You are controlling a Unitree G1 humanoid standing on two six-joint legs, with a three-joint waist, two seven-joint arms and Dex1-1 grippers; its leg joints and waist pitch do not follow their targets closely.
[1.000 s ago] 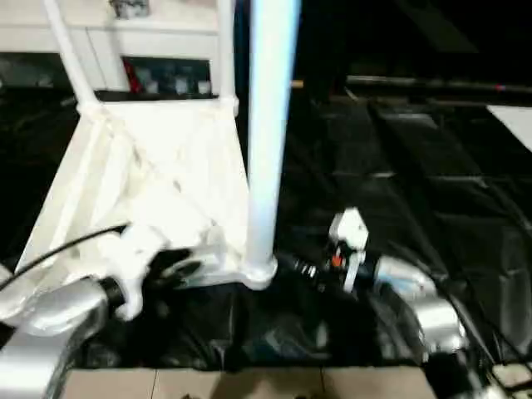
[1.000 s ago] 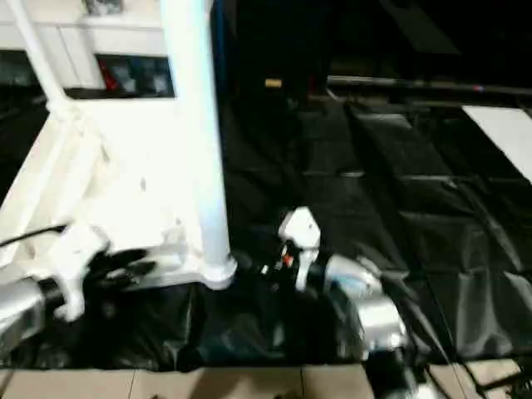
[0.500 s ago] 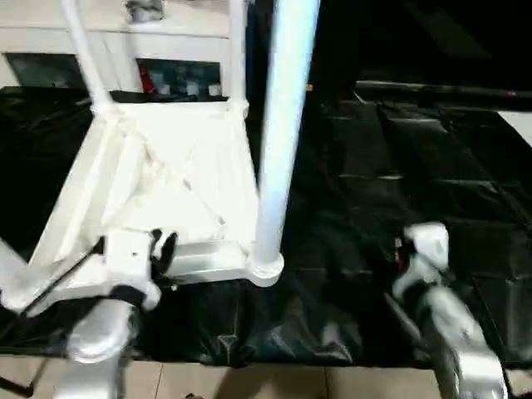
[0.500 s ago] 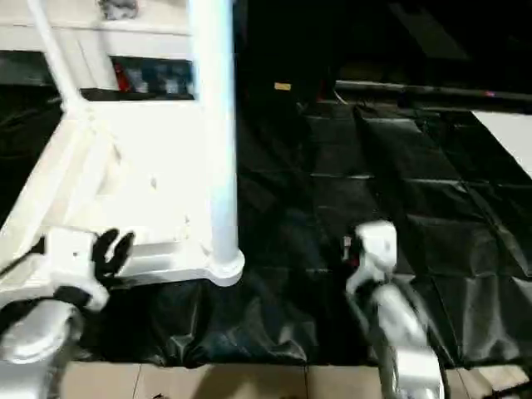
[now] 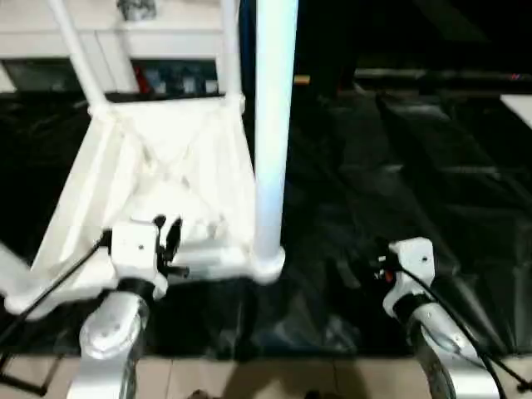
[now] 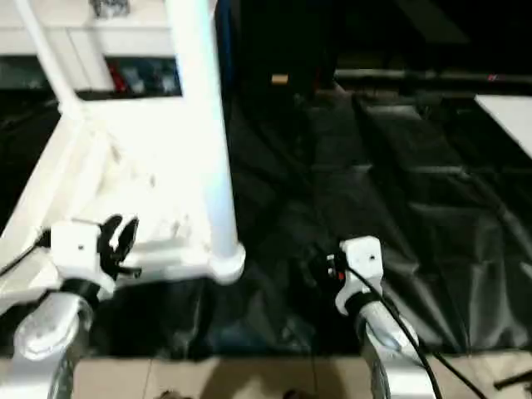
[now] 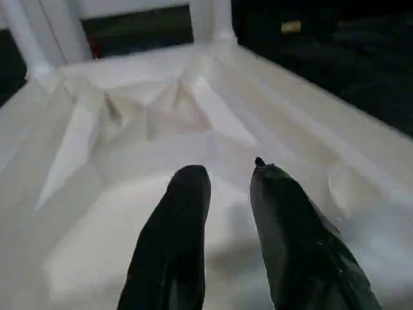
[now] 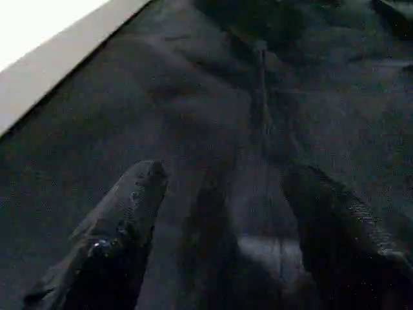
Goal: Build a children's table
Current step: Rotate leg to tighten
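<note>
The children's table lies upside down on the black cover. Its white ribbed tabletop (image 5: 166,150) faces up, and white legs stand upright in its corner sockets. The thickest-looking leg (image 5: 273,125) is in the near right socket (image 5: 266,266). My left gripper (image 5: 169,241) hovers at the tabletop's near rim, left of that leg. Its fingers (image 7: 187,194) are slightly apart over the ribs, with nothing between them. My right gripper (image 8: 226,187) is open and empty above bare black cover, to the right of the near right leg and apart from it.
The black cover (image 5: 399,166) spreads wide to the right of the tabletop. Pale floor tiles (image 5: 274,378) show along the near edge. White shelving (image 5: 150,33) stands behind the table, and a white panel (image 5: 519,104) sits at the far right.
Both arms have moved. The left gripper is still at the near rim and now points forward. The right gripper has moved right, away from the base of the near right leg.
</note>
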